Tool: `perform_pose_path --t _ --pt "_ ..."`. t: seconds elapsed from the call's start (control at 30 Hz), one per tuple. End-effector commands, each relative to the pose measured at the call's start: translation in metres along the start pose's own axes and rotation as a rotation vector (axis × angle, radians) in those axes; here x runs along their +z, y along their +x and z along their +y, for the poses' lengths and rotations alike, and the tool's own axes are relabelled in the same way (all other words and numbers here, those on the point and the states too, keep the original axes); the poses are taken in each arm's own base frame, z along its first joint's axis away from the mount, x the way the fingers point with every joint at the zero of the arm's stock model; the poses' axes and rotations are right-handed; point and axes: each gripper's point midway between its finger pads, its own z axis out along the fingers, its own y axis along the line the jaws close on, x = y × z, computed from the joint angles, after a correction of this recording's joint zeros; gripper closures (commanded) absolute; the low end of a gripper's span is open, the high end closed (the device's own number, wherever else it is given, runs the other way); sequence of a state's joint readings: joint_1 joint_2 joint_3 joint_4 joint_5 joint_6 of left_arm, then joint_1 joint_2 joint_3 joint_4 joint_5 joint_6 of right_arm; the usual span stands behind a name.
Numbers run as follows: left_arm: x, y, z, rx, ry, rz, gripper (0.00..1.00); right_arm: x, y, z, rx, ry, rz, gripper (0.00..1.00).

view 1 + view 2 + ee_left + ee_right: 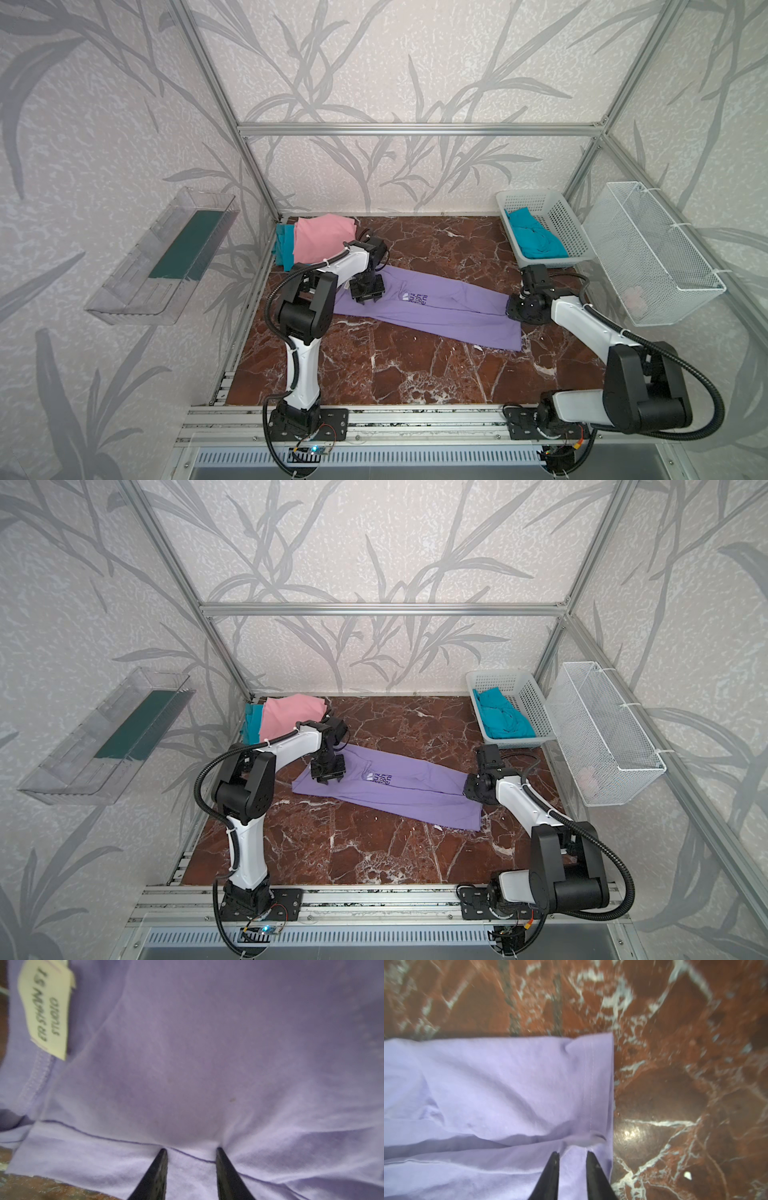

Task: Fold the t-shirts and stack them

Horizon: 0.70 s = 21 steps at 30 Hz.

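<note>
Back-left corner of the table: a pink t-shirt is seen folded and laid on a folded teal t-shirt, so the stack is begun.

Step in hand, as judged: the crosswise fold of the lavender t-shirt. It is laid near mid-table as a long strip w/ its sides turned in, running from near the stack toward the front right. A printed motif shows near its middle.

At the collar end the left jaws are set tips-down in the cloth and part open, w/ puckers drawn round one tip. The neck label is shown close by in the left wrist view.

At the hem end the right jaws are closing over a raised pleat by the hem corner, though that view is blurred.

Next move, prob.: one end is to be lifted and carried over the other. Edges are to be matched and the cloth kept taut so the layers aren't dragged open. The fabric is thin, soft and lightly creased, so slip is poss.

Back right: a crumpled teal t-shirt is left in the white basket, not yet folded.
</note>
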State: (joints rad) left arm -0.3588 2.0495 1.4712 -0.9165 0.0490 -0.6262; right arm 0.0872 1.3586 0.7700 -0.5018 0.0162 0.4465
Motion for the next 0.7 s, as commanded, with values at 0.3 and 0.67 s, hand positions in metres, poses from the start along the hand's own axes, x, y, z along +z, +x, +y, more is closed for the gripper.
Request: perform_pose_path --t 0.3,0.67 --pt "0.01 0.002 0.003 0.015 -0.026 0.018 0.6 -0.002 0.003 -0.012 -0.013 0.059 0.003 0.62" --pt "0.013 0.003 0.004 0.011 -0.028 0.025 0.61 0.022 -0.004 -0.021 0.003 0.094 0.053 0.59"
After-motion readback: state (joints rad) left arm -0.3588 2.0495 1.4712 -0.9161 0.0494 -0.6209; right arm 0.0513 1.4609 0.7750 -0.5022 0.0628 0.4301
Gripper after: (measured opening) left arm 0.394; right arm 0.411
